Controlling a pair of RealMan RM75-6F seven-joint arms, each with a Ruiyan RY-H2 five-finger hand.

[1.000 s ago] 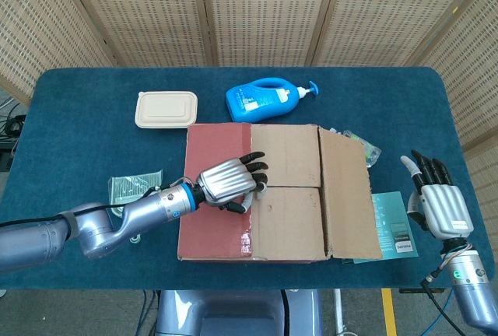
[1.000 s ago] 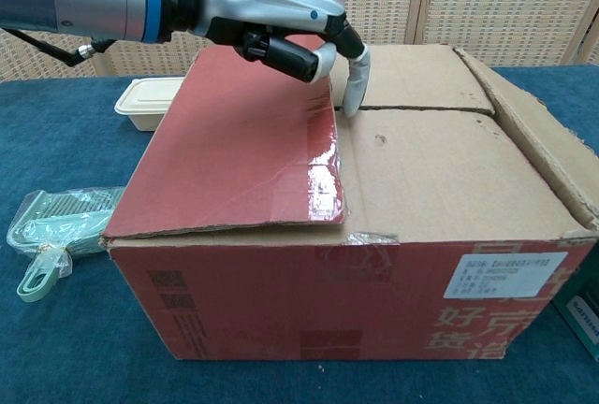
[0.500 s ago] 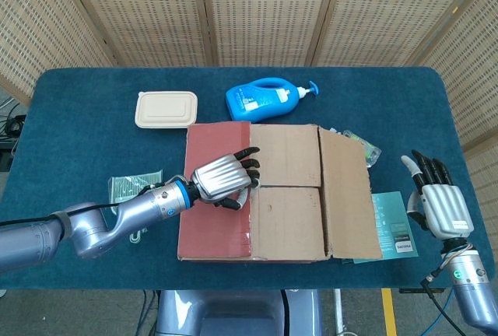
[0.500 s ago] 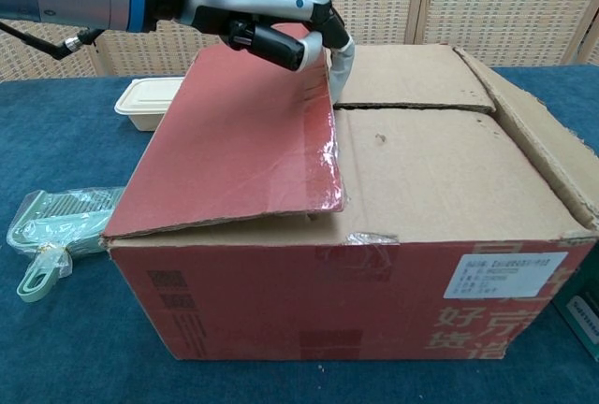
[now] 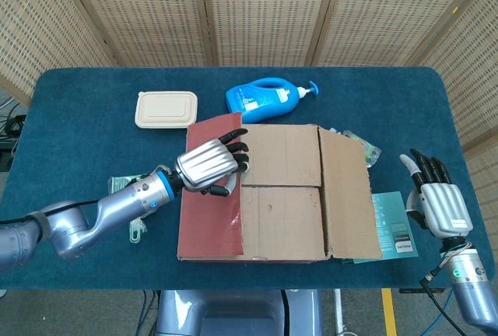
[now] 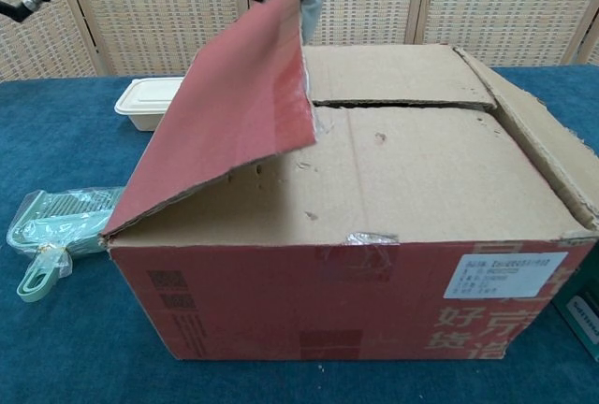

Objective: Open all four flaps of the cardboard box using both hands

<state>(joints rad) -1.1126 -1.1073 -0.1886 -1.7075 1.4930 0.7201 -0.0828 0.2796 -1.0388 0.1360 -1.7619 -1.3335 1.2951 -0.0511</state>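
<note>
Fingers of my left hand hook the red flap's free edge, so I swing it outward in an arc, right hand idle with fingers spread.

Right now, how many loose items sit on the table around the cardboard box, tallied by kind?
Pump bottles: 1, blue
Lidded food containers: 1, beige
Green packets: 1, left of the box
Clear packets: 1, behind the box's right corner
Teal booklets: 1, right of the box
Total: 5
</note>
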